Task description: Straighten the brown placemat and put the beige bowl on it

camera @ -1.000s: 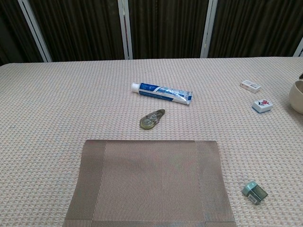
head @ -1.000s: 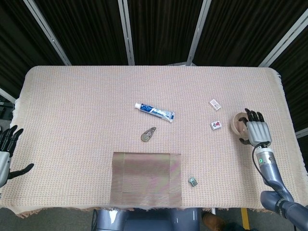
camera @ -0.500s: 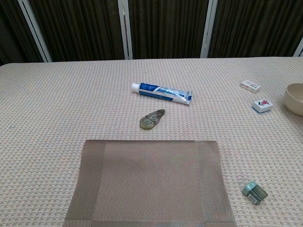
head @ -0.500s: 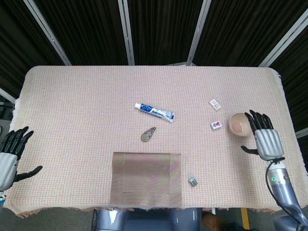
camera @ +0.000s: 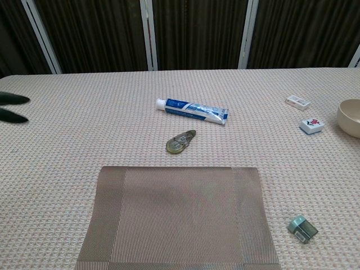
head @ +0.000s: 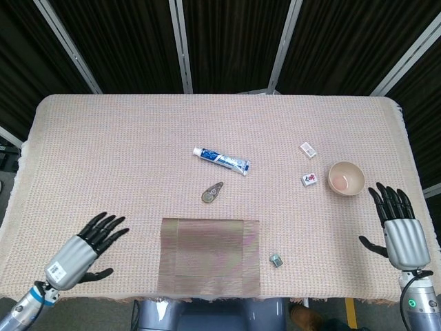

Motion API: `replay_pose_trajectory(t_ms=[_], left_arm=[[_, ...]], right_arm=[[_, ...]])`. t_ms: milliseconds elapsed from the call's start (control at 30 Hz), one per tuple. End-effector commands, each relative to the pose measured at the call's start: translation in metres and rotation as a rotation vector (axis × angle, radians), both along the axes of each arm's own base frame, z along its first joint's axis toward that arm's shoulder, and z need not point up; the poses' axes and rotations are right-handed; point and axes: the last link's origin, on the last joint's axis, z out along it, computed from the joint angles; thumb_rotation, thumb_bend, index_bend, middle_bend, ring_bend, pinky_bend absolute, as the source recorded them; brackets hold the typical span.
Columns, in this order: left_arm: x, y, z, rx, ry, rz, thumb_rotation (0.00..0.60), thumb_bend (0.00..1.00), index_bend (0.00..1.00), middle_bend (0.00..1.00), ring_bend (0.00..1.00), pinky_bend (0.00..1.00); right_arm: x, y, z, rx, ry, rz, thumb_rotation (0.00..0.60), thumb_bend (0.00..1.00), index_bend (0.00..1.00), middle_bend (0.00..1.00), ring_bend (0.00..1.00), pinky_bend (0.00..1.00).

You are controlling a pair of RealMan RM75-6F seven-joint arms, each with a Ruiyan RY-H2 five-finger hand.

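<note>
The brown placemat (head: 211,256) (camera: 178,215) lies at the front middle of the table, its edges square with the table's front edge. The beige bowl (head: 346,178) (camera: 351,117) stands upright at the right side, far from the mat. My right hand (head: 400,229) hovers open near the front right corner, fingers spread, well in front of the bowl and holding nothing. Left of the mat my left hand (head: 84,251) is open, fingers spread, above the cloth; only its dark fingertips (camera: 12,107) show at the left edge of the chest view.
A toothpaste tube (head: 221,160) and a correction-tape dispenser (head: 213,192) lie behind the mat. Two small tiles (head: 309,179) (head: 308,149) sit left of the bowl. A small grey-green sharpener (head: 276,260) lies just right of the mat. The woven tablecloth (head: 124,152) covers the table.
My right hand has let go of the bowl and drawn back toward the front right corner. My left hand has swung in from the left edge toward the mat. The bowl now stands upright.
</note>
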Motion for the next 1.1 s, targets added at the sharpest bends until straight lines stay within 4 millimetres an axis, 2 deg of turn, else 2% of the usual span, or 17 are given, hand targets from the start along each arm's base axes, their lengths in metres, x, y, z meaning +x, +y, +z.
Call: replay_pose_trajectory(t_ms=[33, 300, 500, 667, 1100], left_arm=[[0.004, -0.004, -0.022, -0.06, 0.057, -0.089, 0.6, 0.1, 0.28, 0.0, 0.0, 0.0], [-0.005, -0.017, -0.065, -0.176, 0.087, -0.136, 0.6, 0.21, 0.38, 0.0, 0.0, 0.0], [-0.013, -0.021, -0.091, -0.201, 0.104, -0.156, 0.6, 0.22, 0.4, 0.0, 0.0, 0.0], [-0.014, -0.022, -0.102, -0.2, 0.12, -0.166, 0.6, 0.22, 0.4, 0.0, 0.0, 0.0], [0.002, -0.02, -0.131, -0.221, 0.102, -0.182, 0.6, 0.22, 0.4, 0.0, 0.0, 0.0]], right_arm=[[-0.001, 0.004, -0.001, 0.011, 0.017, -0.007, 0.6, 0.0, 0.0, 0.0, 0.0, 0.0], [-0.003, 0.004, 0.003, 0.021, 0.009, -0.031, 0.6, 0.0, 0.0, 0.0, 0.0, 0.0], [-0.003, 0.004, 0.005, 0.031, -0.005, -0.031, 0.6, 0.0, 0.0, 0.0, 0.0, 0.0], [-0.003, 0.004, 0.006, 0.034, -0.009, -0.033, 0.6, 0.0, 0.0, 0.0, 0.0, 0.0], [-0.004, 0.004, 0.006, 0.041, -0.041, -0.046, 0.6, 0.0, 0.0, 0.0, 0.0, 0.0]])
